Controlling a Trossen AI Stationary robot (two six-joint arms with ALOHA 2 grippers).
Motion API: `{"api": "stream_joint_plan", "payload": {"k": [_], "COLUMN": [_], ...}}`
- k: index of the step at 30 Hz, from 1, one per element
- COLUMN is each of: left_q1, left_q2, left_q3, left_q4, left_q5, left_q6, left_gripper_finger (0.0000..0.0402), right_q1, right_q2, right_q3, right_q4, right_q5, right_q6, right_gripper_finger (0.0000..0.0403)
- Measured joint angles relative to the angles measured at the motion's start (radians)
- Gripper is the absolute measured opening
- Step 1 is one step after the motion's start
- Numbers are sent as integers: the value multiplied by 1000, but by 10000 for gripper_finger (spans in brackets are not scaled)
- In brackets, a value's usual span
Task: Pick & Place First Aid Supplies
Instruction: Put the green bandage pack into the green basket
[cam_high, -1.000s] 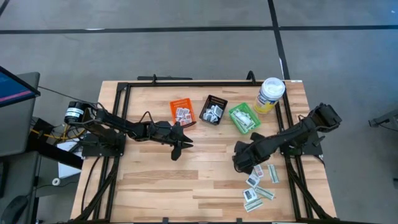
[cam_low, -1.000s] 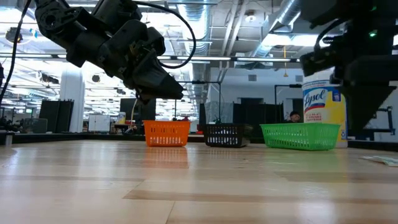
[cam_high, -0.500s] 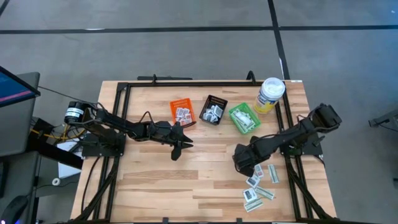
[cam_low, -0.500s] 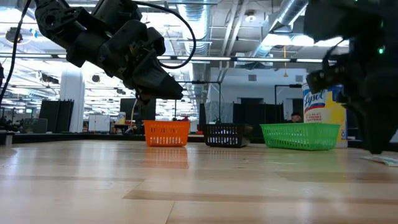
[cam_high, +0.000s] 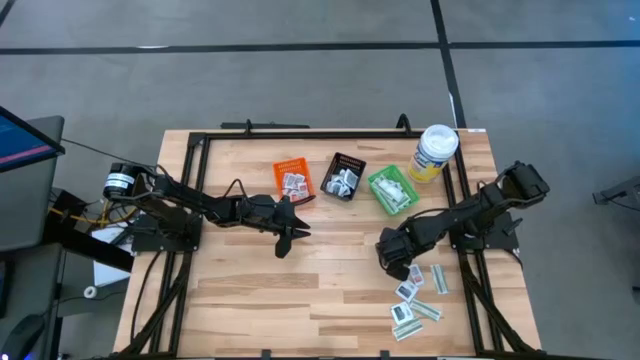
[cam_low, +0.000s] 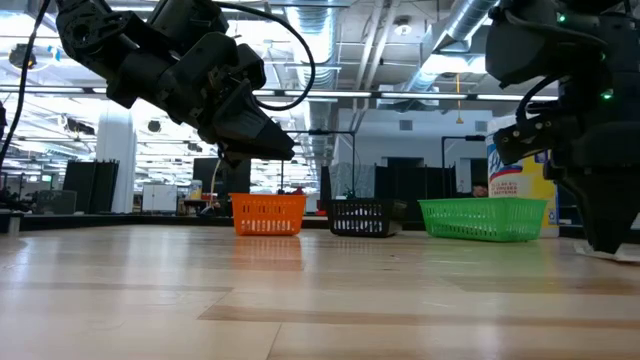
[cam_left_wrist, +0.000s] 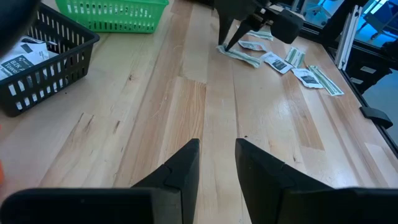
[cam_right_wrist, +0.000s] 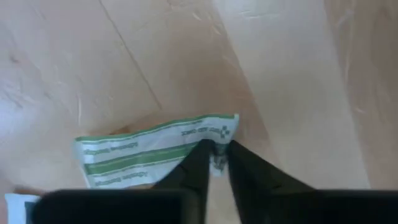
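My right gripper (cam_high: 393, 265) points down at the right of the table. It is closing on a pale-green strip packet (cam_right_wrist: 149, 152) that lies on the wood. More first aid packets (cam_high: 415, 300), both white squares and green strips, lie loose toward the near right corner. An orange bin (cam_high: 293, 180), a black bin (cam_high: 343, 176) and a green bin (cam_high: 392, 190) stand in a row at the back, each with packets inside. My left gripper (cam_left_wrist: 217, 162) hovers open above the middle left of the table, with nothing between its fingers. My right gripper is about to pinch the green strip packet near one short end (cam_right_wrist: 214, 132) between its two fingertips. The fingers come from above, pointing down. The packet lies flat on the table.
A yellow canister with a white lid (cam_high: 433, 152) stands at the back right, beside the green bin. A black frame (cam_high: 300, 133) runs along the table's far and side edges. Bare wood spreads across the middle and the near left.
My right gripper has come down from above the table onto the loose packets at the right, tipping to point straight down. My left arm has kept still.
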Motion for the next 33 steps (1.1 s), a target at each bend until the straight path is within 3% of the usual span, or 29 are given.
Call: {"api": "stream_joint_plan", "payload": {"k": [4,9,15,22,27,33], "left_q1": [0,0,0,0,0,0], "left_q2": [0,0,0,0,0,0], "left_q3": [0,0,0,0,0,0], "left_q4": [0,0,0,0,0,0], "left_q5": [0,0,0,0,0,0], "left_q6": [0,0,0,0,0,0], "left_gripper_finger": [104,104,104,104,104,104], "right_q1": [0,0,1,-10,-99,-307], "right_q2": [1,3,7,6,-31,-130], "right_q3": [-1,8,127,290,369,376], "right_q4": [0,-9,-139,-426,-542,-548], "right_q5": [6,3,21,270,339,361], "right_q6": [-1,-1,-75,-284,-441,-593], "right_gripper_finger": [8,18,4,4,3,1]}}
